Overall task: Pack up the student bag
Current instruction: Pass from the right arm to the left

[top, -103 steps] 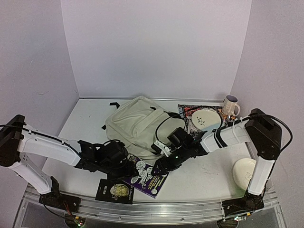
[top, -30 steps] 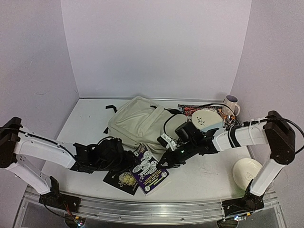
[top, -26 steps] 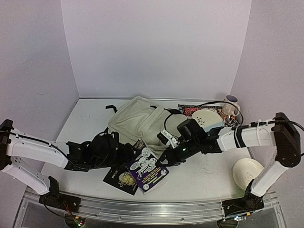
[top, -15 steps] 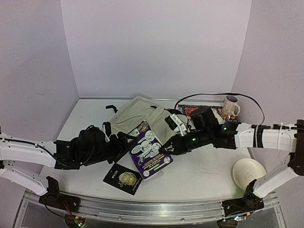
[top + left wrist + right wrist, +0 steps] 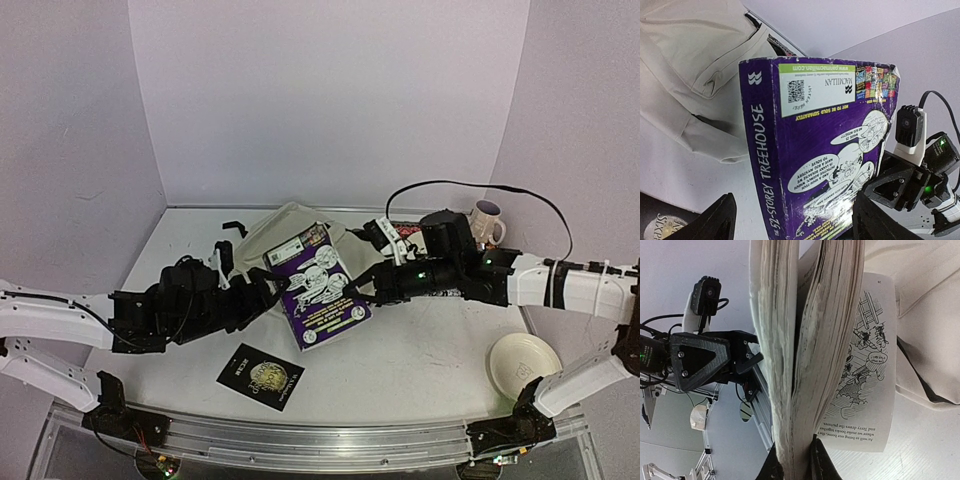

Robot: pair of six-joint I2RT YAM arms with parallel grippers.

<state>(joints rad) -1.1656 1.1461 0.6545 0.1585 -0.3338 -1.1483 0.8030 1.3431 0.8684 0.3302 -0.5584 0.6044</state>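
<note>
The cream student bag (image 5: 283,226) lies at the back middle of the table, half hidden behind a purple paperback (image 5: 318,286). My right gripper (image 5: 360,291) is shut on the book's page edge and holds it tilted above the table. In the right wrist view the fingers (image 5: 821,463) pinch the pages (image 5: 805,340), and one printed page fans out towards the bag (image 5: 920,315). My left gripper (image 5: 264,290) is open beside the book's spine. In the left wrist view its fingers (image 5: 710,225) stand wide on either side of the book (image 5: 825,150), with the bag (image 5: 690,60) behind.
A black book (image 5: 261,374) lies flat near the front edge. At the back right are a mug (image 5: 487,222) and a patterned cloth (image 5: 405,230). A white plate (image 5: 522,362) sits front right, by the right arm's base. Purple walls close in three sides.
The right gripper has lifted the purple book off the black book and carried it up and back towards the bag. The left jaws have widened and the left arm has drawn back leftward.
</note>
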